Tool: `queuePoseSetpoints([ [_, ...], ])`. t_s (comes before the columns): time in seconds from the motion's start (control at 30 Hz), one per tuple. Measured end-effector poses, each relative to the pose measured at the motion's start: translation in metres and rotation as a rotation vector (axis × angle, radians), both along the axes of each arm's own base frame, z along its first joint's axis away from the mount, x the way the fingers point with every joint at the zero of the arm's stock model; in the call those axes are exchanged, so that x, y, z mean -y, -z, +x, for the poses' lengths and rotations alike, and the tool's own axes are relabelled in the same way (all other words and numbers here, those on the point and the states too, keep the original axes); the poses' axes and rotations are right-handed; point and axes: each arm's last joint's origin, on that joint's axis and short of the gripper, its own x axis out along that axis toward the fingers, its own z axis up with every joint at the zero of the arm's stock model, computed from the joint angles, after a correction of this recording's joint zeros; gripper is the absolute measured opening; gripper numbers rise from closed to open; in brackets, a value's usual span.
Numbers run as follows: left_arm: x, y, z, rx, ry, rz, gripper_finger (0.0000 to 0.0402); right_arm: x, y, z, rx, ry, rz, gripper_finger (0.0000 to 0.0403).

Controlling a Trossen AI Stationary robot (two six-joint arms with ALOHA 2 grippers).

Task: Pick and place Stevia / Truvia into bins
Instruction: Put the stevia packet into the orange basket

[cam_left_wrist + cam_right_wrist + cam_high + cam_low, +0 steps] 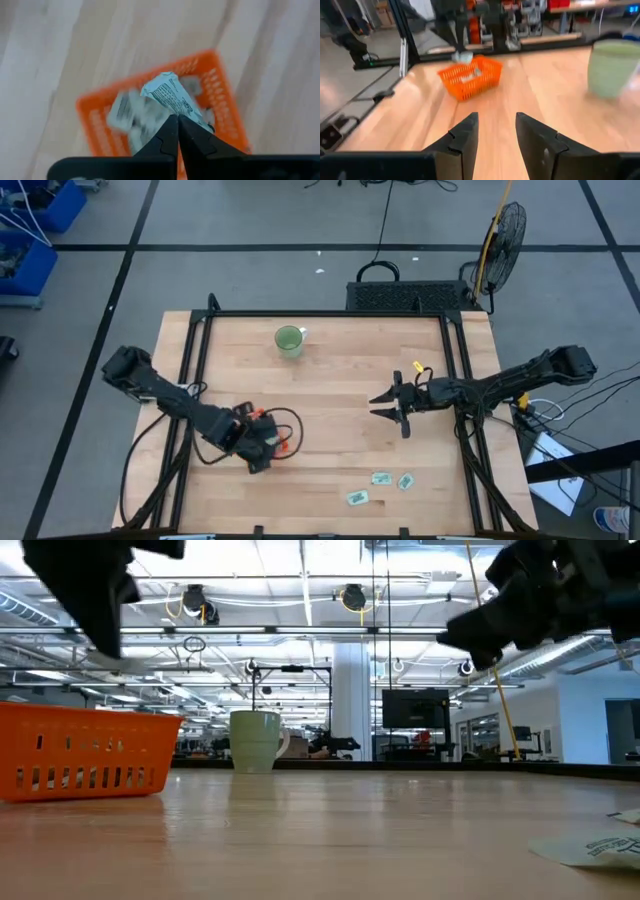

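The left gripper (176, 120) was pinched shut on one sachet (172, 97), and the relation that mattered was vertical: the tray (227, 100) lay directly beneath it. In the left wrist view the packet stuck out past the fingertips, crumpled at its free end, with its long axis running on from the fingers, and the orange tray filled the ground behind it, several pale sachets already lying inside. From above, the left gripper (257, 442) covered most of the tray (283, 442) at the table's front-left, so only an orange edge showed beside it. The right wrist view agreed: the packet (462, 57) hung over the tray (470, 76) and clear of its rim. Judged from that, the release needed little or no sideways travel, only letting go; the risk I saw was the light paper clinging to a finger or drifting across the low wall. The right gripper (397, 405) waited over bare wood right of centre, jaws apart and empty. Three loose sachets (381, 478) lay near the front edge, nearer the right arm than the left, well apart from the tray. The green cup (289, 340) stood toward the back, clear of both arms.
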Motion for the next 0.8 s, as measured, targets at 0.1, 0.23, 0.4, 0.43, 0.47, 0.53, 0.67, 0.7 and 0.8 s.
queuePoseSetpoints([
  [0.1,0.001,0.008,-0.004,-0.08,-0.076,-0.002,0.0019,0.001,0.011,-0.006,-0.032,0.001,0.003,0.0123],
  [0.23,0.003,0.014,-0.001,-0.099,-0.078,0.02,0.002,0.002,0.019,-0.011,-0.035,0.009,0.046,0.0123],
  [0.4,0.0,0.025,0.006,-0.141,-0.092,0.036,0.0021,0.0,0.019,-0.012,-0.027,-0.031,0.082,0.0123],
  [0.43,-0.001,0.027,0.007,-0.15,-0.096,0.038,0.0022,0.0,0.019,-0.012,-0.027,-0.057,0.087,0.0123],
  [0.47,-0.002,0.029,0.008,-0.164,-0.096,0.029,0.0024,-0.001,0.019,-0.012,-0.024,-0.08,0.092,0.0123],
  [0.53,-0.004,0.032,0.01,-0.186,-0.099,0.016,0.0034,-0.002,0.018,-0.012,-0.014,-0.095,0.095,0.0123],
  [0.67,-0.006,0.035,0.013,-0.198,-0.08,0.025,0.0083,-0.004,0.016,-0.012,0.005,-0.107,0.087,0.0123],
  [0.7,-0.006,0.036,0.013,-0.199,-0.068,0.032,0.0097,-0.005,0.016,-0.012,0.009,-0.111,0.087,0.0123],
  [0.8,-0.007,0.035,0.014,-0.195,-0.012,0.057,0.0133,-0.007,0.014,-0.012,0.028,-0.128,0.063,0.0123],
])
